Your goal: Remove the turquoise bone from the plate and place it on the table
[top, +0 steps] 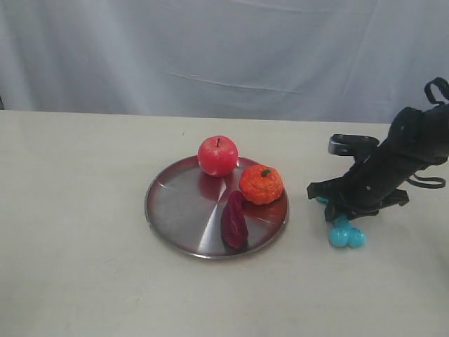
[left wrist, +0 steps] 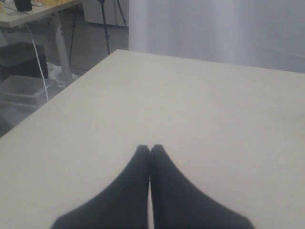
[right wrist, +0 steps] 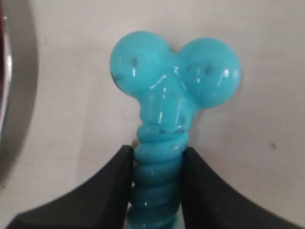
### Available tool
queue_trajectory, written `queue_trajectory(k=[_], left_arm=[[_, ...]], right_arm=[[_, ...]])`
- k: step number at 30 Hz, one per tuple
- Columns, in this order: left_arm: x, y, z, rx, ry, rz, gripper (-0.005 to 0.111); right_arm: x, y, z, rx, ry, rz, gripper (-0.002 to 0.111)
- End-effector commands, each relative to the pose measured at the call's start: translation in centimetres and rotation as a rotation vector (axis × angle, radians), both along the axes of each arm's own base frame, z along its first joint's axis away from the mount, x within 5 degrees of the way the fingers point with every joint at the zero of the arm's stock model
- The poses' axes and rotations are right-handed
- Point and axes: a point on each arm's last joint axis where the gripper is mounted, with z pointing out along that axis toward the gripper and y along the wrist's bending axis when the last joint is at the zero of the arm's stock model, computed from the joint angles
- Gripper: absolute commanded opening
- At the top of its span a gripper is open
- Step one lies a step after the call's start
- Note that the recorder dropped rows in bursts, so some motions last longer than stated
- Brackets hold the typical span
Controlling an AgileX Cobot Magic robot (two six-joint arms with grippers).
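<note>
My right gripper (right wrist: 157, 155) is shut on the ribbed shaft of the turquoise bone (right wrist: 174, 81). In the exterior view the turquoise bone (top: 346, 234) hangs from the right gripper (top: 340, 214) over the table (top: 84, 267), just right of the silver plate (top: 184, 207); its lobed end is at or near the tabletop. The plate's rim (right wrist: 9, 95) shows at the edge of the right wrist view. My left gripper (left wrist: 150, 149) is shut on nothing, above bare tabletop (left wrist: 190, 95), and is outside the exterior view.
On the plate sit a red apple (top: 217, 155), an orange mandarin-like toy (top: 261, 184) and a dark purple toy (top: 234, 220). A pale grey-blue cloth (top: 224, 49) hangs behind the table. The left wrist view shows the table's edge (left wrist: 62, 90) and another table's legs (left wrist: 61, 43) beyond.
</note>
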Motion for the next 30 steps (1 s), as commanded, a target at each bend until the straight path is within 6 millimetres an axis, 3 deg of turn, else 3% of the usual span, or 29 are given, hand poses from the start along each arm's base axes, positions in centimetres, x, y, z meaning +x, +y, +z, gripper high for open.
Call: queue_trajectory(k=[1, 4, 7, 10, 14, 15, 16, 22, 27, 30], left_arm=[[0.0, 0.0, 0.0, -0.004, -0.006, 0.003, 0.0], [0.0, 0.0, 0.0, -0.004, -0.006, 0.003, 0.0], [0.0, 0.0, 0.0, -0.004, -0.006, 0.003, 0.0], [0.0, 0.0, 0.0, -0.004, -0.006, 0.003, 0.0], [0.0, 0.0, 0.0, -0.004, -0.006, 0.003, 0.0], [0.0, 0.0, 0.0, -0.004, -0.006, 0.003, 0.0], [0.0, 0.0, 0.0, -0.004, -0.006, 0.003, 0.0], [0.0, 0.0, 0.0, -0.004, -0.006, 0.003, 0.0], [0.0, 0.0, 0.0, -0.004, -0.006, 0.003, 0.0], [0.0, 0.0, 0.0, -0.004, -0.006, 0.003, 0.0]], right_arm=[[0.8, 1.8, -0.3, 0.013, 0.009, 0.063, 0.014], [1.1, 2.1, 1.6, 0.041, 0.022, 0.088, 0.041], [1.1, 2.3, 5.1, 0.065, 0.012, 0.105, 0.053], [0.3, 2.6, 10.7, 0.044, -0.091, 0.102, 0.042], [-2.3, 2.8, 18.3, -0.064, -0.262, 0.123, 0.012], [-3.4, 2.9, 20.3, -0.107, -0.31, 0.124, 0.002], [-4.6, 2.9, 22.3, -0.147, -0.36, 0.116, 0.0], [-13.2, 4.1, 32.2, -0.33, -0.663, 0.064, -0.001], [-21.2, 6.1, 37.5, -0.382, -0.913, 0.023, -0.001], [-25.5, 7.1, 38.6, -0.409, -1.034, 0.011, -0.001]])
